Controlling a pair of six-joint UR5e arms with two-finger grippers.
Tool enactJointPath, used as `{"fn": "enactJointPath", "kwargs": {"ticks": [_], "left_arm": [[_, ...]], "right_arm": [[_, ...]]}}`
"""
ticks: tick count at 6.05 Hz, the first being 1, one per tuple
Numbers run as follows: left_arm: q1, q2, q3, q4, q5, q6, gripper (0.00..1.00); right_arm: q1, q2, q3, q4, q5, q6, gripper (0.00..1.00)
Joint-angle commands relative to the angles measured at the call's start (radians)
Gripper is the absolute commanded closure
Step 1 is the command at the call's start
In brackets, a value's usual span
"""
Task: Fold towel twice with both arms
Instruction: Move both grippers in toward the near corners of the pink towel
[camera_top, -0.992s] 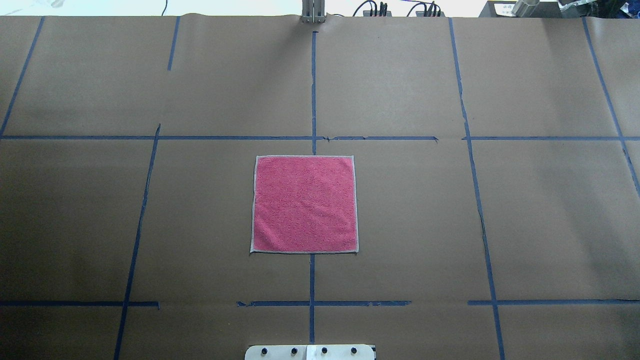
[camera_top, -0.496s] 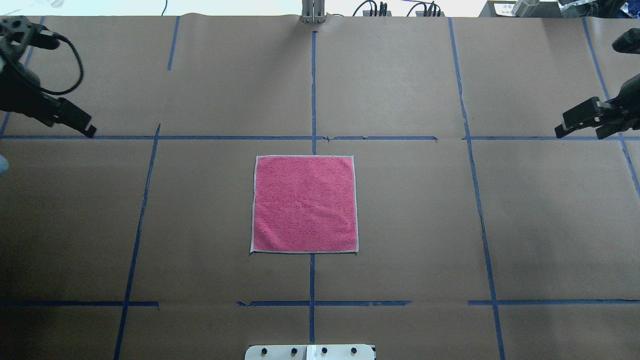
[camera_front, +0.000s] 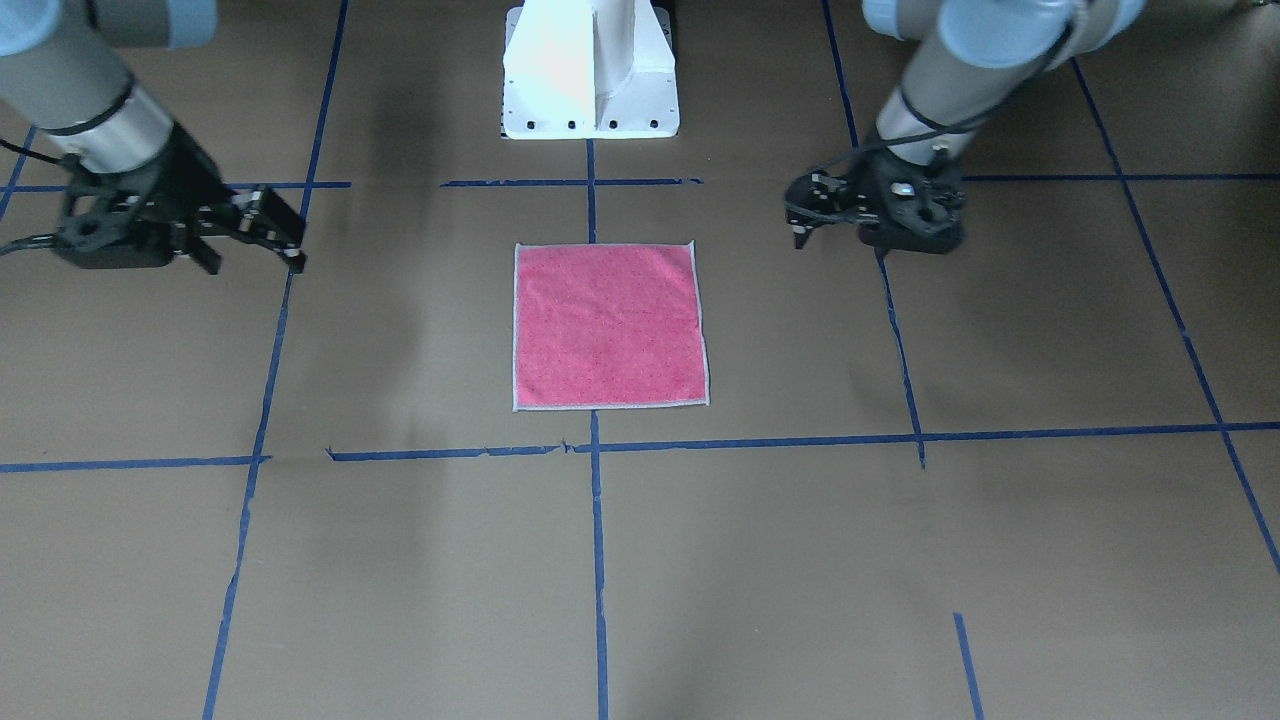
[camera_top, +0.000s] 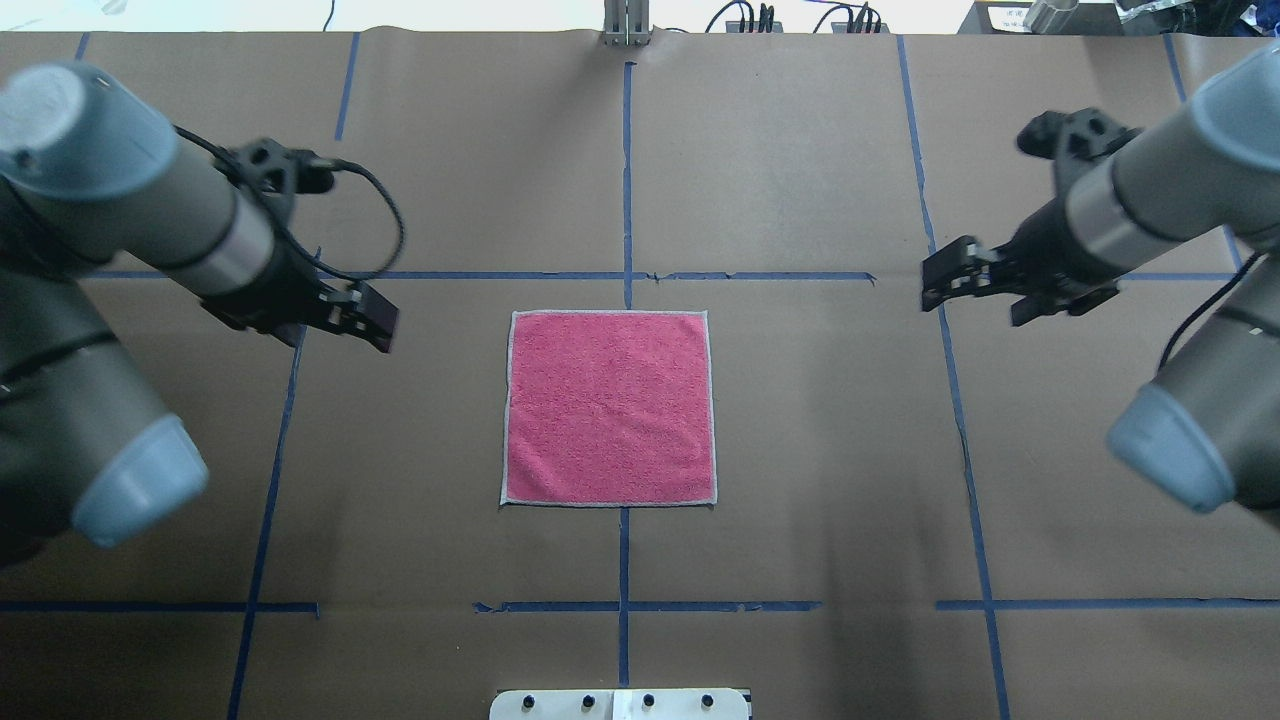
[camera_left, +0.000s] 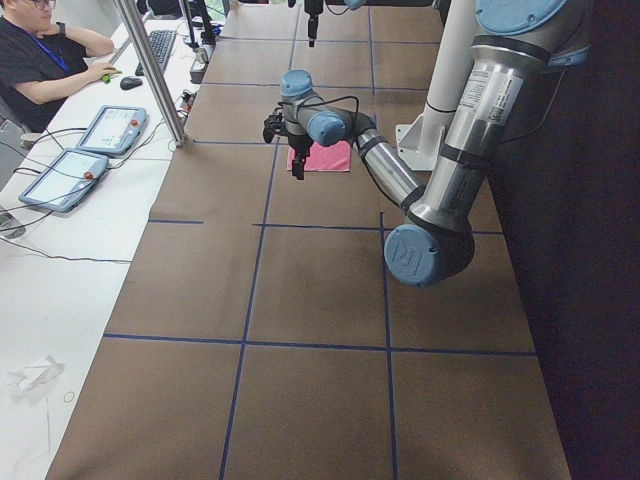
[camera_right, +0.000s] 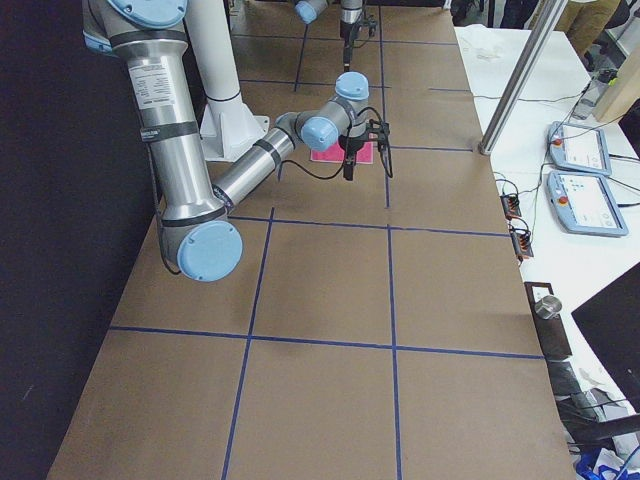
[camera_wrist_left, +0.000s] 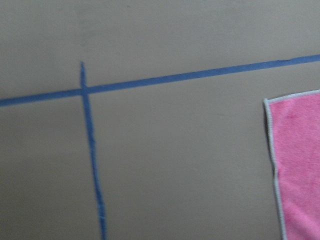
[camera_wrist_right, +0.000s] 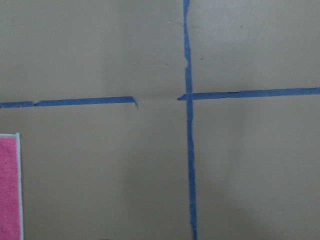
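The towel (camera_top: 610, 407) lies flat and square at the table's middle, pink-red face up, with pale edging; it also shows in the front view (camera_front: 608, 326). My left gripper (camera_top: 385, 325) hovers open to the left of the towel's far left corner, apart from it, and shows in the front view (camera_front: 803, 215). My right gripper (camera_top: 968, 298) is open and empty, farther off to the right of the far right corner, and shows in the front view (camera_front: 258, 248). The left wrist view shows a towel corner (camera_wrist_left: 300, 165). The right wrist view shows a towel edge (camera_wrist_right: 9, 190).
Brown paper with blue tape lines (camera_top: 626, 180) covers the table. The white pedestal base (camera_front: 590, 75) stands at the robot's side of the towel. A metal post (camera_top: 626, 25) stands at the far edge. An operator (camera_left: 40, 50) sits with tablets beyond the table.
Both arms have come in from the sides and moved toward the towel's far corners. The towel has not moved.
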Motion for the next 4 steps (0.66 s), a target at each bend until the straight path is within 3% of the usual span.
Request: {"fn": "enactJointPath", "kwargs": {"ticks": [1, 4], "left_arm": [[0.185, -0.033, 0.014, -0.085, 0.166, -0.293, 0.00], [0.304, -0.033, 0.153, -0.349, 0.321, -0.592, 0.00]], "right_arm": [[-0.224, 0.090, -0.008, -0.003, -0.179, 0.212, 0.00], [-0.357, 0.144, -0.048, 0.002, -0.313, 0.402, 0.02]]}}
